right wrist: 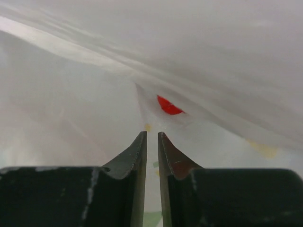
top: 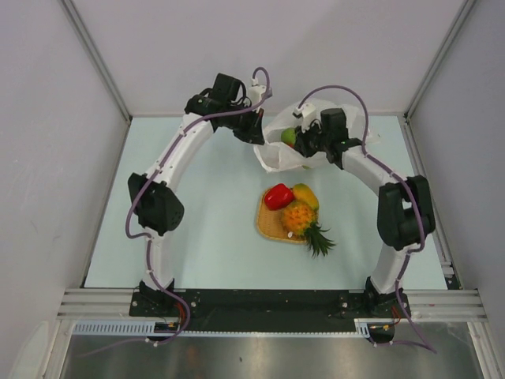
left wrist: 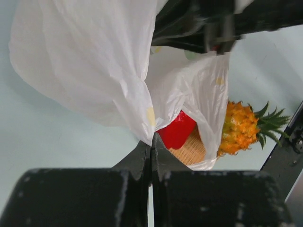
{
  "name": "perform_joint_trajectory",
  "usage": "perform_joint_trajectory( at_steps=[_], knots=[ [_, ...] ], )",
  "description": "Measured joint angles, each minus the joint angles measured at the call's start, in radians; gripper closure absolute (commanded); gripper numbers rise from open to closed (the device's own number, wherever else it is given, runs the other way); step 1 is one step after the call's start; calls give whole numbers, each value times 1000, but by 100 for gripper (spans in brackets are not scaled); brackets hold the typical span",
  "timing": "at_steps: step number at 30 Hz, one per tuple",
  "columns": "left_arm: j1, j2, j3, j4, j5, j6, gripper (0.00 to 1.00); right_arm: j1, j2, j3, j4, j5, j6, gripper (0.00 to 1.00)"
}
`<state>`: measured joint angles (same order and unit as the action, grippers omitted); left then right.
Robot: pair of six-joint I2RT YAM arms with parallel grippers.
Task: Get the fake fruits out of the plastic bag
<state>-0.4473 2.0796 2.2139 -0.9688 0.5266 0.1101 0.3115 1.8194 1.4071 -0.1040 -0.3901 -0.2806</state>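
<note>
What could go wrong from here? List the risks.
1. The right pincer is nearly closed inside the plastic bag with only film at its tips; it may pinch film, not fruit.
2. The green apple sits at the bag's mouth; a tug could roll it out.
3. The left pincer holds just a thin fold, which might slip.

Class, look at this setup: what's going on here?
The left gripper is shut on an edge of the plastic bag. The right gripper reaches inside, jaws nearly together; whether it grips anything is unclear. A pineapple, mango and red piece lie on the tray; a green apple is in the bag.
</note>
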Motion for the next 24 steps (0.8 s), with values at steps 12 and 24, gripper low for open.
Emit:
perform_joint_trajectory(
  at_steps=[12,24],
  knots=[
    [-13,-189,-326,-44,-110,197,100,5,266,221,-3,139,71,8],
    [-58,-195,-341,-5,-187,243,100,-6,515,441,14,141,162,2]
  ],
)
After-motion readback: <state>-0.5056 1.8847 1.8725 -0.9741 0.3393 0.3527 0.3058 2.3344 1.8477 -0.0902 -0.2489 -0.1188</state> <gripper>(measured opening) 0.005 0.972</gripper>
